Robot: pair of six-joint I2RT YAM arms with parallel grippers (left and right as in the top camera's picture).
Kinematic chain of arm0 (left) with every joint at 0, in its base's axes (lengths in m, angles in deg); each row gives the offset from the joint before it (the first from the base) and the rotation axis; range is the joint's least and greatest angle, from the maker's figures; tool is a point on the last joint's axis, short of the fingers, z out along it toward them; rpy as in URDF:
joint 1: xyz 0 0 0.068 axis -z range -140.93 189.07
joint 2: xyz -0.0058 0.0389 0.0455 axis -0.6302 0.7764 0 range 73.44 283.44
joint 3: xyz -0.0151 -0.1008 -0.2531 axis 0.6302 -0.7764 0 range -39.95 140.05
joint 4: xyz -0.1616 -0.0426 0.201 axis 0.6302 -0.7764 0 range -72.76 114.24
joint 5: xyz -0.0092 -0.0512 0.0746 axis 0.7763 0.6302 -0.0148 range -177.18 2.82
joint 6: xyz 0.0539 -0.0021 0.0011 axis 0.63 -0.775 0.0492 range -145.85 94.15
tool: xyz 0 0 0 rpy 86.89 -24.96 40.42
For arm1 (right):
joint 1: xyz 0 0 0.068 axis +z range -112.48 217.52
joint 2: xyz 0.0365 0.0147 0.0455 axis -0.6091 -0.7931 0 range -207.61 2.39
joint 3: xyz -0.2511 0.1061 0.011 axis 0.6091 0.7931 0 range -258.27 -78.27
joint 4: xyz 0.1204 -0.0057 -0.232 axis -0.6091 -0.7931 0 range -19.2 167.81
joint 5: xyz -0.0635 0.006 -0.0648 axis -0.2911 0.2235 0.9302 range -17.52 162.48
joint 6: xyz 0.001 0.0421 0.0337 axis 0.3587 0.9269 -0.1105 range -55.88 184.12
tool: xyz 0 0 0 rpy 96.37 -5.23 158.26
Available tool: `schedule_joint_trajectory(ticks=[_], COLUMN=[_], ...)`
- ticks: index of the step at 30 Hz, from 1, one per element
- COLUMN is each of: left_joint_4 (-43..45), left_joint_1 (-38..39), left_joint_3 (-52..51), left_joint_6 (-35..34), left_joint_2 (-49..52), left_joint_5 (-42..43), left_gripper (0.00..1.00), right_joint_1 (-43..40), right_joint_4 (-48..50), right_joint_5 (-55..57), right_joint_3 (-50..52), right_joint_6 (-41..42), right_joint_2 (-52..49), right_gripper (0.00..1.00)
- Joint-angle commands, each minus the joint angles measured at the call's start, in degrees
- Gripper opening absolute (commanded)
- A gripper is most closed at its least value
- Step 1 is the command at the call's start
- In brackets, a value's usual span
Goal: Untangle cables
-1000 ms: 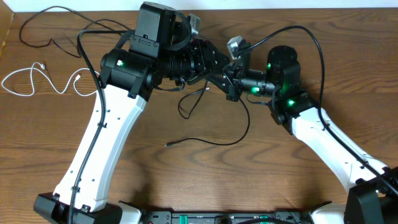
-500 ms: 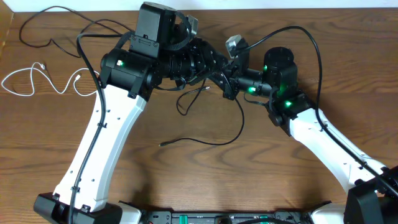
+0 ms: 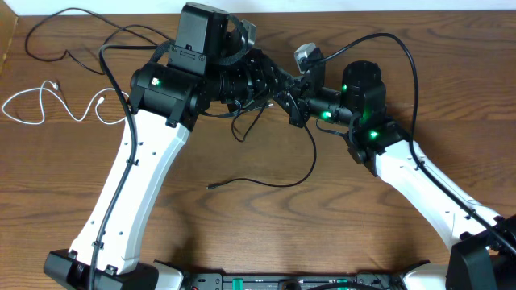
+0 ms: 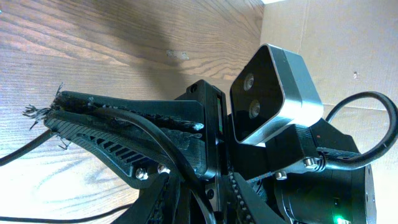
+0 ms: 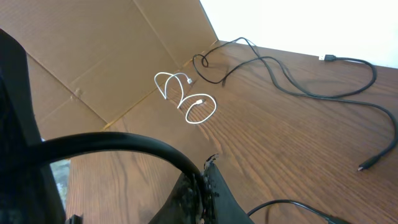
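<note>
While seemingly straightening the last cord, meeting pincer to pincer over the far middle of the bench (image 3: pixel 242 242). Clamped fully shut in the right pincer (image 5: pixel 202 183), by the look of it: one long black cable (image 3: pixel 310 165), looping down to a free plug (image 3: pixel 211 186). Left pincer about a quarter open and closing; cannot tell whether gripping anything. Well apart at far left: white cable (image 3: pixel 44 109) and second black cable (image 3: pixel 81 10). Next, probably: draw out the loop, then lay flat away from both.

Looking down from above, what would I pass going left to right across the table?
white cable → left arm's black joint with the green light → loose black cable on the bare wood → right arm's black joint with green lights
</note>
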State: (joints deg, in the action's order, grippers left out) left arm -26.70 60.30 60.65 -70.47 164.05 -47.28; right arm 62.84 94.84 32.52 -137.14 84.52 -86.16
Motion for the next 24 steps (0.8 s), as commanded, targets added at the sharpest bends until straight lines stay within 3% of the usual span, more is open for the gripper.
schedule_joint_trajectory(ticks=[1, 11, 15, 21, 22, 24], left_joint_4=[0.1, 0.1, 0.0, 0.0, 0.1, 0.3], left_joint_1=[0.1, 0.1, 0.1, 0.1, 0.0, -0.6], left_joint_3=[0.9, 0.9, 0.9, 0.9, 0.9, 0.9], left_joint_6=[0.1, 0.1, 0.1, 0.1, 0.1, 0.2], left_joint_2=[-0.4, -0.4, -0.4, -0.4, -0.4, -0.4], left_joint_5=[-0.5, -0.5, -0.5, -0.5, -0.5, -0.5], left_gripper=[0.28, 0.19, 0.08, 0.07, 0.07, 0.07], right_joint_1=[0.3, 0.3, 0.4, 0.4, 0.4, 0.1], right_joint_4=[0.3, 0.3, 0.3, -0.2, -0.6, -1.7], right_joint_5=[0.5, 0.3, 0.4, 0.4, 0.4, 0.4], right_joint_3=[-0.4, -0.4, -0.4, -0.4, -0.4, -0.4], right_joint_6=[0.6, 1.0, 1.0, 1.4, 1.4, 1.4], right_joint_2=[0.1, 0.1, 0.1, 0.1, 0.1, 0.1], right_gripper=[0.02, 0.01, 0.02, 0.01, 0.05, 0.22])
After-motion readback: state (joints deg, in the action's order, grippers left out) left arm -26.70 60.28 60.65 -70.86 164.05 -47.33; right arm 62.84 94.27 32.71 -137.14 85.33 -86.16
